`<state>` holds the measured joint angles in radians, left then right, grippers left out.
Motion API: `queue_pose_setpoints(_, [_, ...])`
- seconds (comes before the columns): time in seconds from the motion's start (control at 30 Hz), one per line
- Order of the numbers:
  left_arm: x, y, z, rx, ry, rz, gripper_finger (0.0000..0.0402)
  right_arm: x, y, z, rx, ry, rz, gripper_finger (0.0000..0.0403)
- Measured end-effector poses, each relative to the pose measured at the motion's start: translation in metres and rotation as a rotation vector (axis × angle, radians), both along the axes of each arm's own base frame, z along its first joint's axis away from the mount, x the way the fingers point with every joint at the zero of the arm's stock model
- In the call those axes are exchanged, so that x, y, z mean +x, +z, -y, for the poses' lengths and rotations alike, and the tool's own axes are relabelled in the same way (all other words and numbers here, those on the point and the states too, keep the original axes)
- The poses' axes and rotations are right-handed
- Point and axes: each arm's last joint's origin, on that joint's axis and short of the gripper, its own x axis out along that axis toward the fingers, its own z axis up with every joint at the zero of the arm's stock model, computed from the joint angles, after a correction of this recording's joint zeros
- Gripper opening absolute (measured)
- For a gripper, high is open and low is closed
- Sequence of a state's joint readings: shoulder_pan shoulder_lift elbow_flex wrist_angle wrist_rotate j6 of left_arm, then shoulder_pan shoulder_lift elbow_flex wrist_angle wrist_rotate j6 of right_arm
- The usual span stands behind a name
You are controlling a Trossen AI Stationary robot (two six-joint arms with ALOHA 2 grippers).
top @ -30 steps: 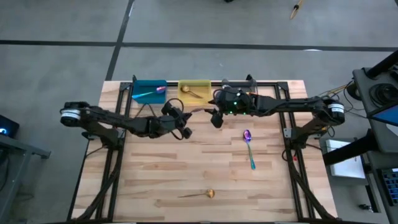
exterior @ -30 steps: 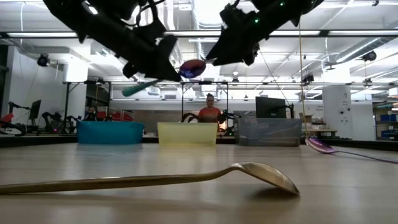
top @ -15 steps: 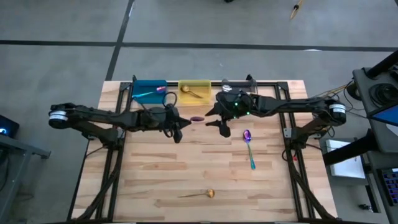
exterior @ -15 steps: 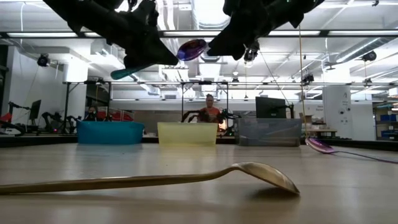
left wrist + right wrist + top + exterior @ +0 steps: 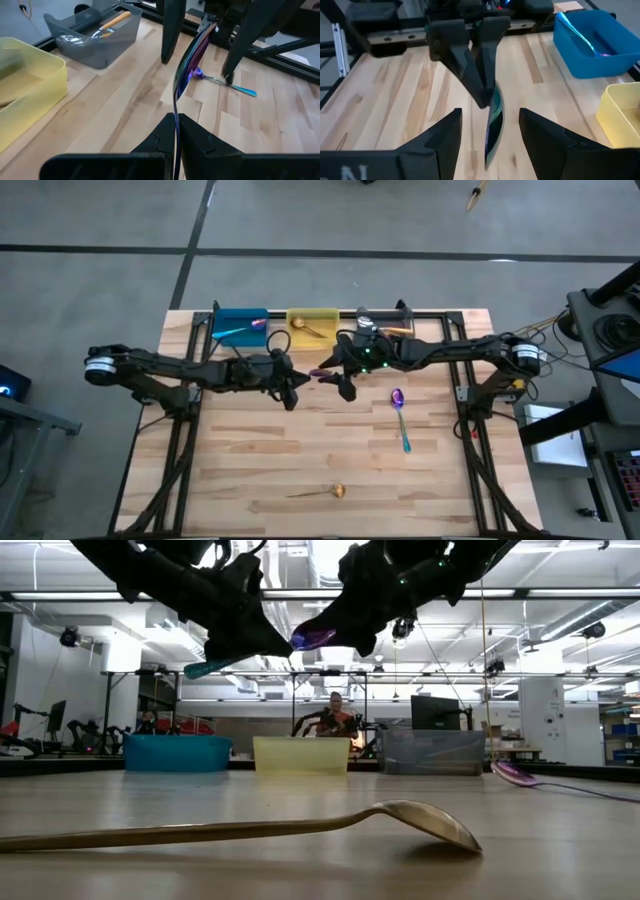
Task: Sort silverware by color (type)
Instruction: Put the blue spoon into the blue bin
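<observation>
Spoon (image 5: 318, 372) with an iridescent purple-blue bowl and a teal handle is held in the air above the far middle of the wooden table (image 5: 250, 470), its handle clamped between the closed fingers of the left gripper (image 5: 291, 383). The bowl of this spoon lies between the spread fingers of the right gripper (image 5: 338, 376), which are parted to either side of it and are not seen to touch it. A second purple-blue spoon (image 5: 401, 416) is seen lying flat on the table to the right, well apart from the grippers. A gold spoon (image 5: 318, 493) rests on the near part of the table, with its bowl pointing right. Three bins are lined up along the far edge. In the blue bin (image 5: 239, 325) on the left a teal-handled spoon (image 5: 241, 329) is held, in the yellow bin (image 5: 312, 324) in the middle a gold spoon (image 5: 307, 327), and in the gray bin (image 5: 97, 42) on the right an orange-handled spoon (image 5: 111, 23). A person (image 5: 334, 717) is visible in the room beyond the table.
</observation>
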<state>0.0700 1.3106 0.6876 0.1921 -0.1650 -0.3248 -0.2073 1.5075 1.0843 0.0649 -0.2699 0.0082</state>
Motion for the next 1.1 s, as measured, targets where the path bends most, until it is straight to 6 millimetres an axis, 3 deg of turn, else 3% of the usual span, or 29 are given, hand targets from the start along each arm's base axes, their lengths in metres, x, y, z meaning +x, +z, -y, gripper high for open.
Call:
queue_pose_setpoints(0.23, [-0.0006, 0.0004, 0.0003, 0.0, -0.001, -0.004, 0.0, 0.0053, -0.0023, 0.0014, 0.032, -0.017, 0.022, 0.0147])
queue_pose_setpoints(0.47, [-0.0005, 0.0007, 0.0007, -0.005, -0.006, -0.003, 0.0001, 0.0059, -0.0038, 0.0023, 0.054, -0.04, 0.014, 0.0024])
queue_pose_setpoints(0.77, [-0.0014, 0.0029, 0.0005, 0.03, -0.015, -0.003, 0.0011, 0.0057, -0.0041, 0.0035, 0.157, -0.093, 0.004, 0.001])
queue_pose_setpoints(1.1, [-0.0022, 0.003, -0.001, 0.161, -0.013, -0.041, 0.0108, 0.005, -0.0055, 0.003, 0.252, -0.132, -0.021, 0.0009])
